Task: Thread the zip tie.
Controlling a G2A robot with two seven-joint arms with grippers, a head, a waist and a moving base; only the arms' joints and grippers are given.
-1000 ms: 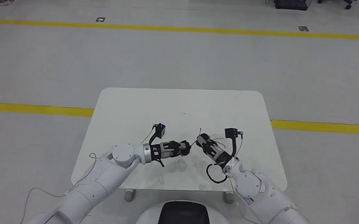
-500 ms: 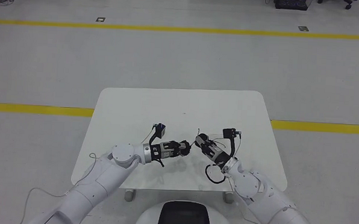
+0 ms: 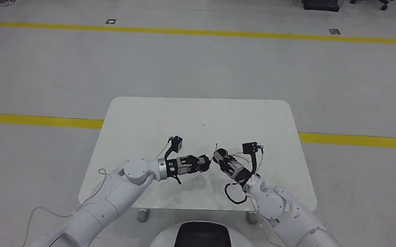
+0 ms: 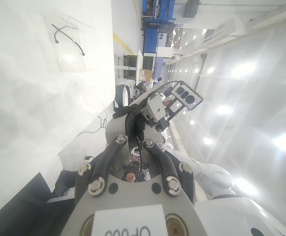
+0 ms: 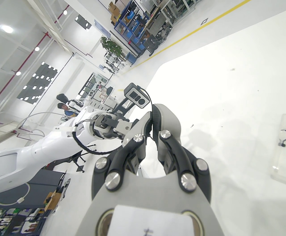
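Above the front middle of the white table (image 3: 185, 116) my two grippers meet tip to tip. The left gripper (image 3: 204, 163) is shut on a thin black zip tie (image 4: 139, 145), whose strip runs down between its fingers (image 4: 116, 125). The right gripper (image 3: 217, 157) is also shut, with a thin black length of the zip tie (image 5: 154, 136) showing between its fingers (image 5: 166, 120). From the left wrist view the right gripper (image 4: 154, 116) sits just beyond my fingertips. From the right wrist view the left gripper (image 5: 111, 128) sits close behind mine.
A clear flat tray (image 4: 67, 44) holding spare black zip ties (image 4: 67, 36) lies on the table; its edge (image 5: 279, 154) also shows in the right wrist view. The table's far half is bare white surface. Small dark specks (image 5: 232, 69) dot the tabletop.
The right gripper has shifted a little to the left, closing the gap to the left gripper. The left arm has stayed where it was.
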